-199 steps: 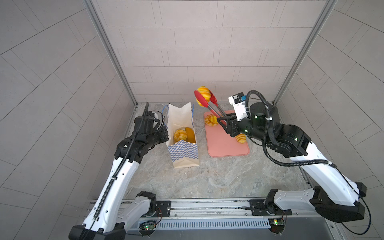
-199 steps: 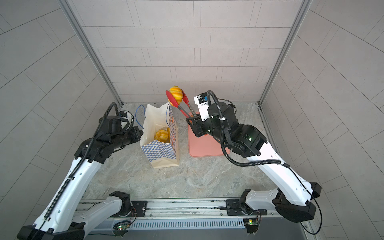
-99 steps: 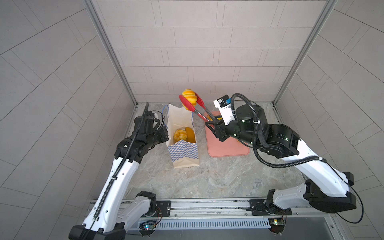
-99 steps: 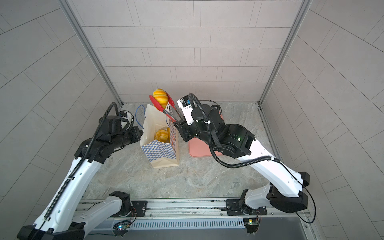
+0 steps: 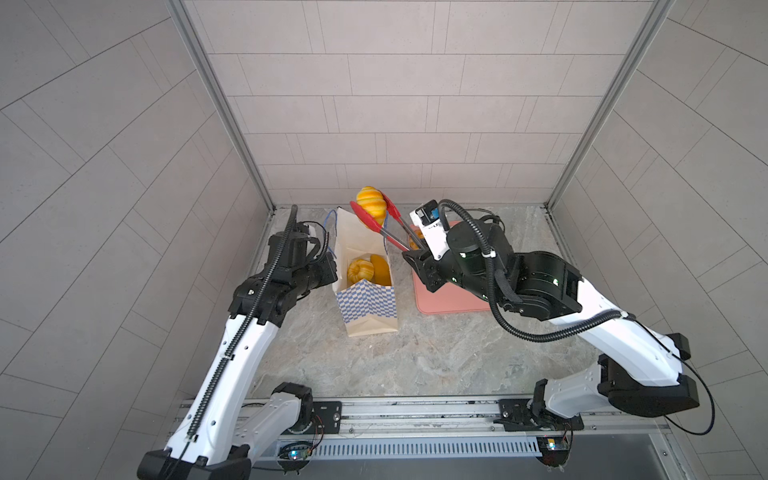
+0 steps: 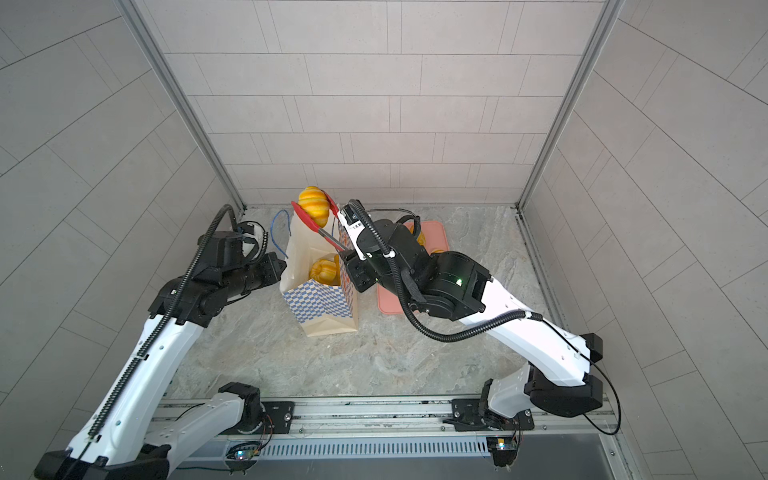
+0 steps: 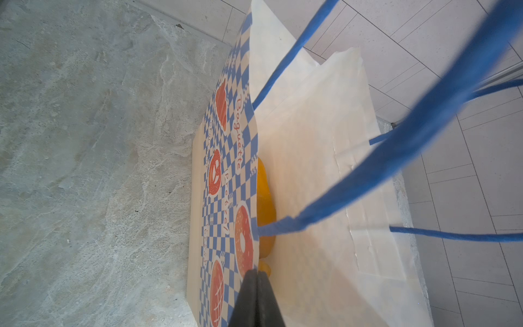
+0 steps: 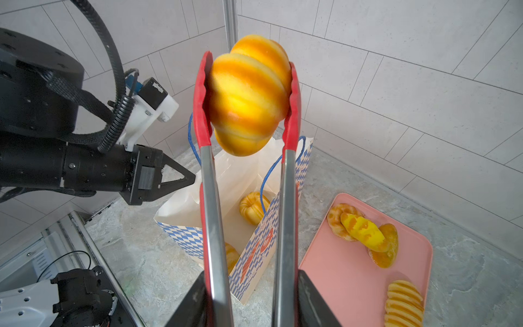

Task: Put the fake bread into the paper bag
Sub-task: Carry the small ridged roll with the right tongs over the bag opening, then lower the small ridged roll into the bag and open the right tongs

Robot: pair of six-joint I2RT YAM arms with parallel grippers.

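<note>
The paper bag (image 5: 365, 291) (image 6: 320, 299) stands open on the stone table, with two pieces of fake bread (image 5: 360, 269) (image 8: 252, 208) inside it. My left gripper (image 7: 256, 279) (image 5: 330, 270) is shut on the bag's left wall near the rim. My right gripper (image 8: 247, 297) (image 5: 419, 266) is shut on the steel arms of red-tipped tongs (image 8: 209, 198). The tongs pinch a striped yellow-orange roll (image 8: 249, 93) (image 5: 371, 201) (image 6: 313, 201), held in the air above the far end of the bag's mouth.
A pink tray (image 8: 339, 269) (image 5: 453, 299) lies just right of the bag with several more toy pastries (image 8: 362, 230) on it. The bag's blue cord handles (image 7: 396, 158) hang across the left wrist view. Tiled walls close in the back and both sides.
My right arm has swung left with the tongs and roll, from over the pink tray to above the bag's mouth. The left arm and the bag have stayed still.
</note>
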